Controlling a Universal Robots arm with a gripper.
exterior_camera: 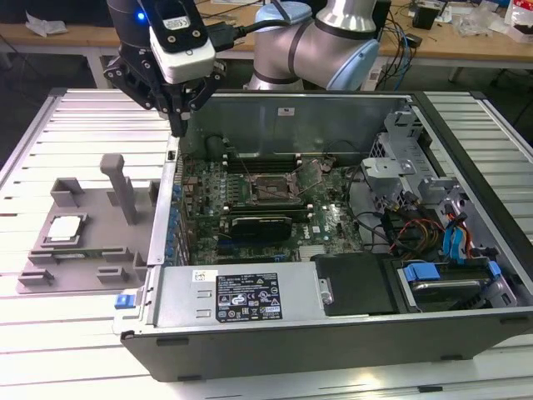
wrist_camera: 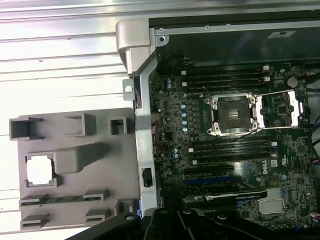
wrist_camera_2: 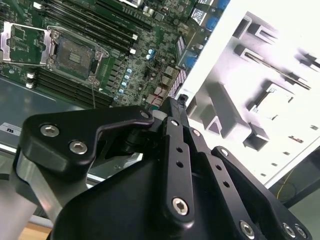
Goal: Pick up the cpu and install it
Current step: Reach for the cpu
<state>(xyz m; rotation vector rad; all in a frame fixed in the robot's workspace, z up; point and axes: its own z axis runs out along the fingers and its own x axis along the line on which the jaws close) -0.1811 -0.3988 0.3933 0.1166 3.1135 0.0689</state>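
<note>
A ribbed metal surface (exterior_camera: 75, 125) carries an open computer case (exterior_camera: 333, 342), with cluttered wooden benches (exterior_camera: 475, 46) behind. A silver-grey robot arm (exterior_camera: 333, 37) reaches in from behind the case.

The black jaws hang over the case's side wall on the exterior view's left, near its back corner. They look closed together at the tips, with nothing between them.

The cpu (exterior_camera: 65, 228), a pale square chip, lies well apart from the jaws, lower down and further toward the exterior view's left. It sits in a square recess of a grey moulded holder (exterior_camera: 96, 254) on the surface just outside the case. In the first wrist view the cpu (wrist_camera: 40, 169) shows bright white in that holder (wrist_camera: 70, 131).

On the other side of the jaws, inside the case, lies the green motherboard (exterior_camera: 333, 221). Its socket (wrist_camera: 234, 114) stands open, its metal frame flipped back beside it.
</note>
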